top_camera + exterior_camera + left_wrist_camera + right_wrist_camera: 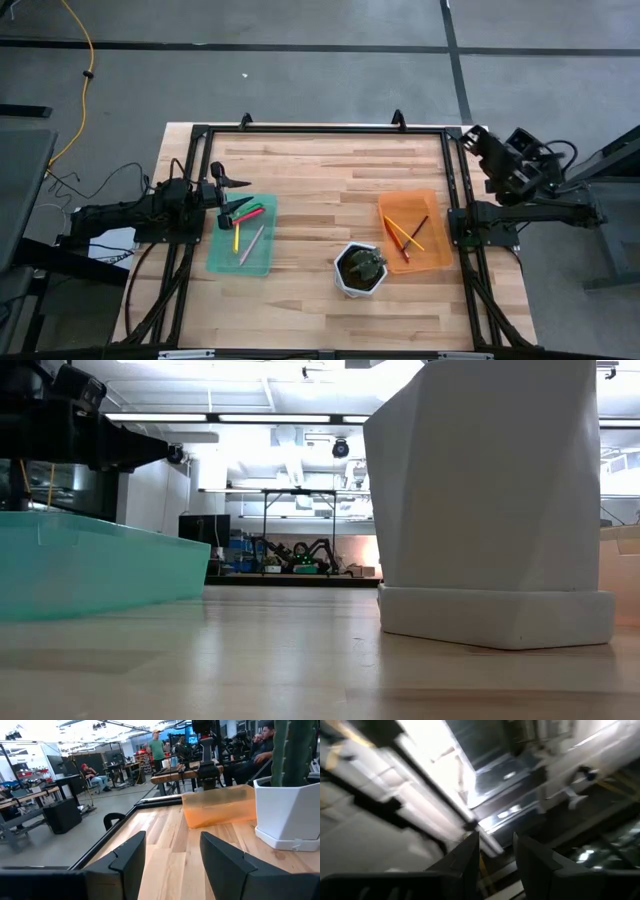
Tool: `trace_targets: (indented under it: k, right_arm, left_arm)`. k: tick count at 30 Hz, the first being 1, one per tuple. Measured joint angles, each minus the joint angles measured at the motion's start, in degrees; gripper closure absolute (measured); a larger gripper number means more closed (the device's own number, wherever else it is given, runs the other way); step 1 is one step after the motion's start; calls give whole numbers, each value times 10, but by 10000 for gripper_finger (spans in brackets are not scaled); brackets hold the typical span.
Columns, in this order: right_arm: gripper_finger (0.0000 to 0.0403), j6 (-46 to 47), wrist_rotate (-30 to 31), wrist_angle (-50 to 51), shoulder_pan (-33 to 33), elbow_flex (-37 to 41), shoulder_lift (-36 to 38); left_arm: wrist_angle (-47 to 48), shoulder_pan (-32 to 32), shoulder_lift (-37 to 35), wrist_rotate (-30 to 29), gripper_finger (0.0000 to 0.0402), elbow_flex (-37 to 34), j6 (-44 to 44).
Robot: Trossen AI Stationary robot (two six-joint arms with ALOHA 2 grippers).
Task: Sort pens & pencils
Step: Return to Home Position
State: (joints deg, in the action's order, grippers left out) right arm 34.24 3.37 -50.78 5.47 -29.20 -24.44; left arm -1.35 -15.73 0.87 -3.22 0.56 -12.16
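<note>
Well, I count four pens (238, 238) in the green bin (225, 262) at 9 o'clock and three pencils (403, 240) in the orange bin (440, 250) at 3 o'clock. Left gripper (242, 192) above the pens and right gripper (496, 836) at 2 o'clock both have fingers apart.

High view: even overhead light, tabletop (320, 170) bright, shadows soft and short. Low view: ceiling strip lights (270, 417) blown out, white pot (490, 500) evenly lit, faint sheen on the wood. Left wrist view: room well lit. Right wrist view: ceiling light (435, 770) glares white, foreground in silhouette.
</note>
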Motion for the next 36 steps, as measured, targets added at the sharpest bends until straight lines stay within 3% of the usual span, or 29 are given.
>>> trace_targets:
  k: [5,8,13,25,33,36]
  right_arm:
    - [290,1,-106,0,0,0,32]
    - [290,-21,-138,44,0,0,71]
    - [290,-61,-116,194,0,0,147]
    - [290,-147,-99,491,0,0,237]
    - [290,-191,-131,467,0,14,242]
    - [290,-191,-156,394,0,47,242]
  left_arm:
    - [0,0,0,0,227,0,0]
    - [0,0,0,0,227,0,0]
    - [0,0,0,0,227,0,0]
    - [0,0,0,0,227,0,0]
    - [0,0,0,-1,227,0,0]
    - [0,0,0,0,227,0,0]
